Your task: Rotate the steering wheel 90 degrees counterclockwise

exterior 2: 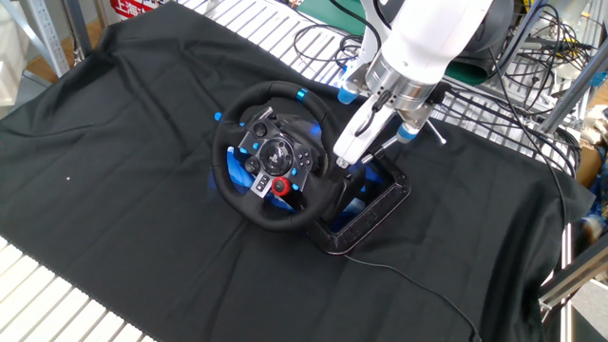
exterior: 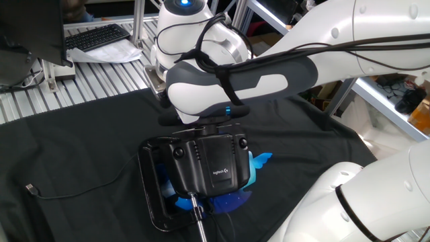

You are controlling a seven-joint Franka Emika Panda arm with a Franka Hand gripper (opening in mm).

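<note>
Steering wheel (exterior 2: 231,142): we see a black rim with a small bright-blue band at its top, tilted up toward the other fixed view, near the middle of the black cloth (exterior 2: 114,190). In one fixed view it is only a thin dark bar (exterior: 201,118) under the arm's white link.
Hub (exterior 2: 274,155): blue-lit buttons and one red knob low on the right of the face.
Housing (exterior: 213,165): boxy black body with a white logo, behind the rim – we see its back in one fixed view, with a solid blue object sticking out to its right.
Frame (exterior 2: 366,214): flat black rectangular frame lying on the cloth, touching the wheel base on the side away from the rim face.
Gripper (exterior 2: 353,152): white fingers pointing down just beside the rim's upper-right edge, between rim and frame. We cannot tell whether the fingers are spread or pinching the rim – the fingertips merge with the dark rim here, and one fixed view hides them behind the arm.
Arm (exterior: 255,74): white Panda links with a black cable bundle strapped along them, reaching over the wheel.
Cable (exterior 2: 418,285): thin black lead running from the frame across the cloth.
Keyboard (exterior: 97,37): on the metal bench behind the cloth.
</note>
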